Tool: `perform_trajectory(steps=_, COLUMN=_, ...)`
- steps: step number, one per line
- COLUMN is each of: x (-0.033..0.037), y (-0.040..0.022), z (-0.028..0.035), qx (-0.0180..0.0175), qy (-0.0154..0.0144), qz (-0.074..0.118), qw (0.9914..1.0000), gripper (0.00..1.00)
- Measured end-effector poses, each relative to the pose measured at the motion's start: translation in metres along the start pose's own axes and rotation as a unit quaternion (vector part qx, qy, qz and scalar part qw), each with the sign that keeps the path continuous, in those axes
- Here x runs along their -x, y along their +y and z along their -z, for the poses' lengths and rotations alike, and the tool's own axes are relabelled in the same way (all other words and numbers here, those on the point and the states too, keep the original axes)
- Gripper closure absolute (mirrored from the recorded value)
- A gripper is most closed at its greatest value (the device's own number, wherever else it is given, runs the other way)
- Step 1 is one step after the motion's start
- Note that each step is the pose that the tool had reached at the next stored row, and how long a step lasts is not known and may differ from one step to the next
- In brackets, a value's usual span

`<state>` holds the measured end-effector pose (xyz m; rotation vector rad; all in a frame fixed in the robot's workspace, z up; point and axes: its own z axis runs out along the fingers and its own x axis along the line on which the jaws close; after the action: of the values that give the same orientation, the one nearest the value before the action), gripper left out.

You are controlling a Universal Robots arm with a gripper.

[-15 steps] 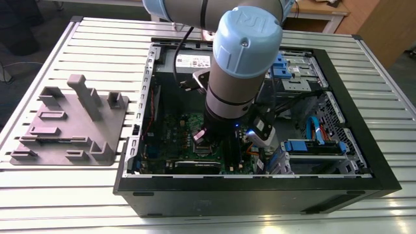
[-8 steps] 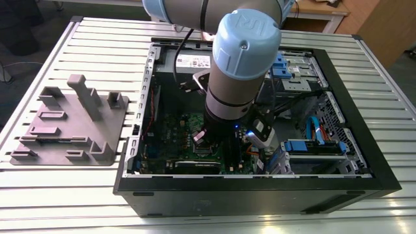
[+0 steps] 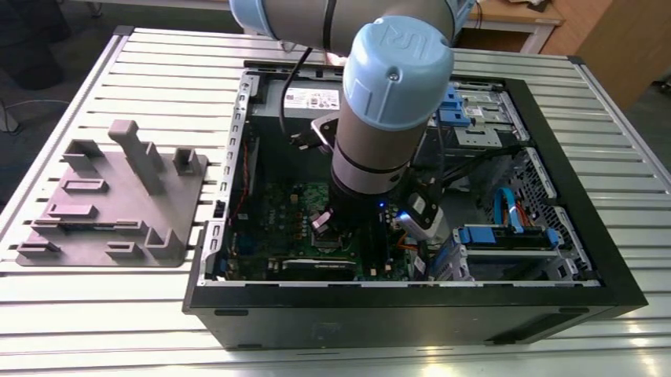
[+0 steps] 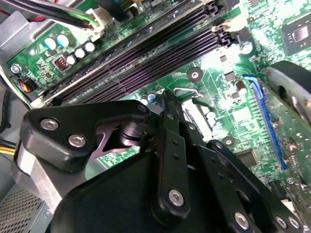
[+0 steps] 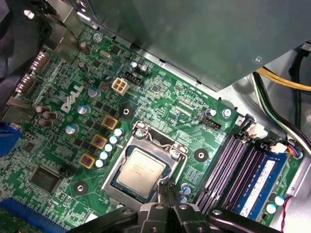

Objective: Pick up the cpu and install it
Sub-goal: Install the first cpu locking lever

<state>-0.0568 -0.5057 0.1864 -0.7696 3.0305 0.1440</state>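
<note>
The cpu [image 5: 142, 169], a pale silver-grey square, lies flat in the socket on the green motherboard [image 5: 160, 102], with the shiny metal socket frame [image 5: 112, 171] around it. My gripper [image 5: 167, 188] hangs just beside one corner of that frame, its black fingers [image 5: 171, 194] pressed together with nothing between them. In the second wrist view the gripper [image 4: 167, 99] has its tip over the board next to a thin wire lever [image 4: 188, 91]. In the exterior view the arm [image 3: 383, 126] reaches straight down into the open computer case [image 3: 419, 302].
Dark memory slots [image 5: 228, 165] with a blue module [image 5: 260, 182] run beside the socket. Cables [image 5: 277, 111] and drive bays [image 3: 504, 236] crowd the case's side at the exterior view's right. A grey moulded tray [image 3: 110, 200] with upright posts stands on the slatted table [image 3: 105, 330] at the exterior view's left.
</note>
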Motion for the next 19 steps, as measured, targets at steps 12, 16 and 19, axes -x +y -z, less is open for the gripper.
perform_trajectory(steps=12, x=0.0015, y=-0.0056, z=-0.0021, qx=-0.0014, qy=0.0007, qz=0.000, qw=1.00000, gripper=0.89)
perform_trajectory(steps=16, x=0.0019, y=-0.0062, z=-0.0036, qx=-0.0006, qy=0.0006, qz=0.000, qw=1.00000, gripper=0.89)
perform_trajectory(steps=19, x=0.0019, y=-0.0062, z=-0.0037, qx=-0.0006, qy=0.0006, qz=0.000, qw=1.00000, gripper=0.89)
